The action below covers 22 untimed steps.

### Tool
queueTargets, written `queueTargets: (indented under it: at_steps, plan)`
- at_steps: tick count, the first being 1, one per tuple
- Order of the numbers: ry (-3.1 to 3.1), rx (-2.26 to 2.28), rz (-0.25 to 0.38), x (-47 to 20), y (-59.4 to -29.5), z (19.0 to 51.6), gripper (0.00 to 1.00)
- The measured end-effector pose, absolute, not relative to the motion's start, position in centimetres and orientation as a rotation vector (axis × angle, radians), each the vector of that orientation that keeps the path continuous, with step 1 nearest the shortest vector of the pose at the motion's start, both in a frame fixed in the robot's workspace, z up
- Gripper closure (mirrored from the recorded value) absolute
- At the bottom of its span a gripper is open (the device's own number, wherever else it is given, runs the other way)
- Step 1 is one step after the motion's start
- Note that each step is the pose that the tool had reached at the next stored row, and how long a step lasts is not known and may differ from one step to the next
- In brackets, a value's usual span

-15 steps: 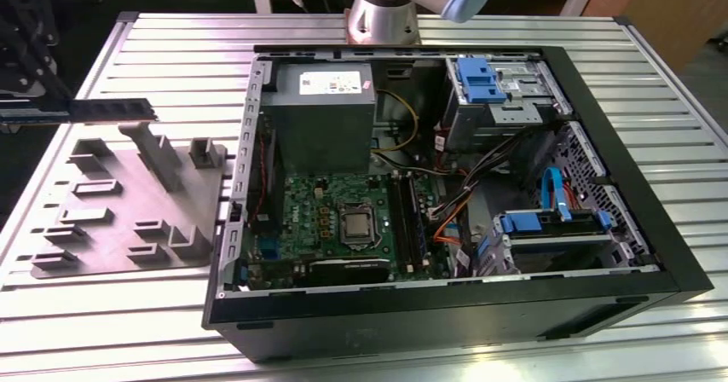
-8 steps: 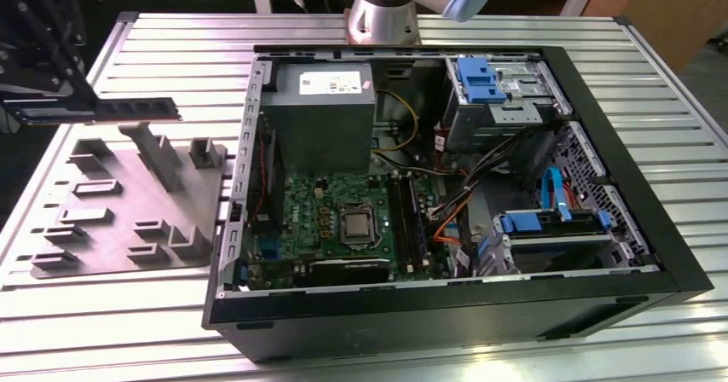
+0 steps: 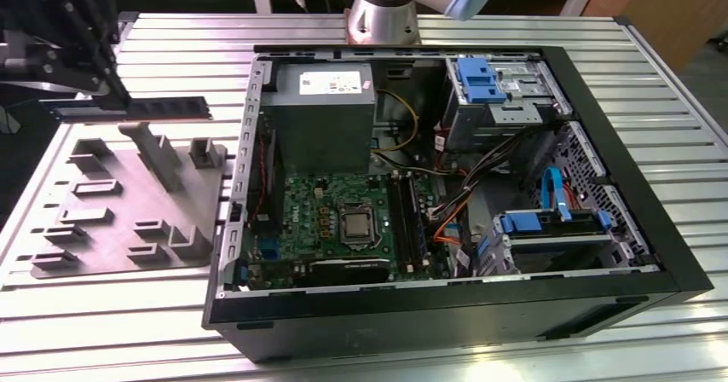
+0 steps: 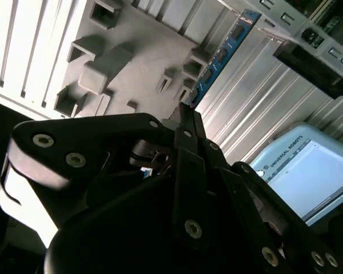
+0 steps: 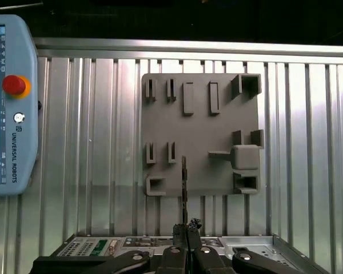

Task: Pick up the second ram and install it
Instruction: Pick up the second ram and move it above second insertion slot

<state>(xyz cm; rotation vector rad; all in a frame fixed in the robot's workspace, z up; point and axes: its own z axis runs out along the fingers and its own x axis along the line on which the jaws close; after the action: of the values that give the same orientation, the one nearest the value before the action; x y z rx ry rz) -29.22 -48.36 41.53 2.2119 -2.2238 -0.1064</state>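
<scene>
The bench (image 3: pixel 159 314) is a silver top of long ribbed aluminium slats. A flat grey holder plate (image 3: pixel 114 228) with upright blocks and pockets lies on it near the side edge at the exterior view's left. Just beside the plate, an open black computer case (image 3: pixel 455 322) lies on its side and reaches toward the opposite edge. The arm's round base (image 3: pixel 384 20) stands at the edge behind the case. In the first wrist view a pale blue teach pendant (image 5: pixel 11 108) lies at a bench edge, apart from the plate.

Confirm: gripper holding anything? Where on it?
Yes: the gripper pinches the long, thin green-blue memory stick by its long top edge, part-way along; both ends jut out free.
</scene>
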Motion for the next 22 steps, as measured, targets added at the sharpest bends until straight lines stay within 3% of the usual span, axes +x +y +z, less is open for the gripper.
queueTargets:
  at_steps: [22]
  plan:
    - [-2.224,2.212,-0.107,-23.0,-48.4,41.5,0.88]
